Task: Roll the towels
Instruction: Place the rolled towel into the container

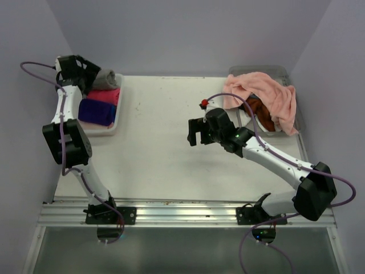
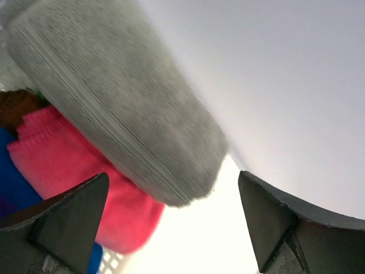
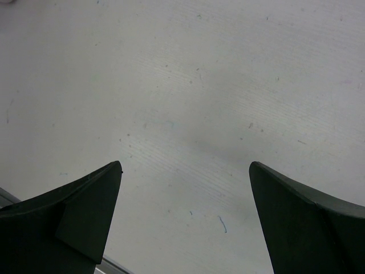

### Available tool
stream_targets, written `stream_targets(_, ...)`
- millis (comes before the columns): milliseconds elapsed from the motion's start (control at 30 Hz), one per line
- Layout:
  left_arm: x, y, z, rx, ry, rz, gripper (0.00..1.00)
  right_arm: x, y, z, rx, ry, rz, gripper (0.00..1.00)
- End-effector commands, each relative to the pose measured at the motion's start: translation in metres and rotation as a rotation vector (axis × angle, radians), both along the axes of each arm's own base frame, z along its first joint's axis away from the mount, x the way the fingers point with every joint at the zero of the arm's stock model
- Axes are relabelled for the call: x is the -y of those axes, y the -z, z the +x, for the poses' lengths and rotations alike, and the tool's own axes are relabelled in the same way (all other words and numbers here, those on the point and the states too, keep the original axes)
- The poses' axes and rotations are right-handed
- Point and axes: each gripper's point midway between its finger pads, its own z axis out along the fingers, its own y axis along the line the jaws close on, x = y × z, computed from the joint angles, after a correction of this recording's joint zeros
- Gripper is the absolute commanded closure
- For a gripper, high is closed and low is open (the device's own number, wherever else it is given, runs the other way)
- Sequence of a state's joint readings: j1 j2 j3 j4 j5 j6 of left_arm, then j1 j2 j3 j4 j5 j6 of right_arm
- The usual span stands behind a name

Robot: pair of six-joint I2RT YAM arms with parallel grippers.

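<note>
White tabletop [image 1: 171, 148] is stretching under both arms: left gripper [image 2: 172, 177] is gaping empty beside grey rolled terry towel [image 1: 105, 79] in white tray [image 1: 108, 130], prob. the finished stack; right gripper [image 3: 185, 165] is hovering open, empty, w/ salmon pink crumpled towel [image 1: 274, 94] draping grey bin [image 1: 268, 69], awaiting rolling.

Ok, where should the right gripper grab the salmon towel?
Pinch the bunched edge where the salmon towel spills over the bin rim, coming from above on the table side: it lies loose and raised there, nearest the open right gripper.
</note>
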State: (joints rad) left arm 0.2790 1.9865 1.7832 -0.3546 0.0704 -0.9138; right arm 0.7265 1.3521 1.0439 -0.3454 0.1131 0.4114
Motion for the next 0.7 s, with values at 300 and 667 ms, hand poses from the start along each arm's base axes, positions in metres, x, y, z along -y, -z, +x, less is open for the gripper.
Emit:
stream_targets(300,0.036,-0.086,-0.008,0.183,0.078,0.130,0.55,0.001,-0.011,0.000,0.033,0.003,0.013,0.02)
stream_targets(667,0.058,0.011,0.069,0.110,0.231,0.040,0.95,0.005,-0.009,-0.003,0.026,0.009,-0.004,0.02)
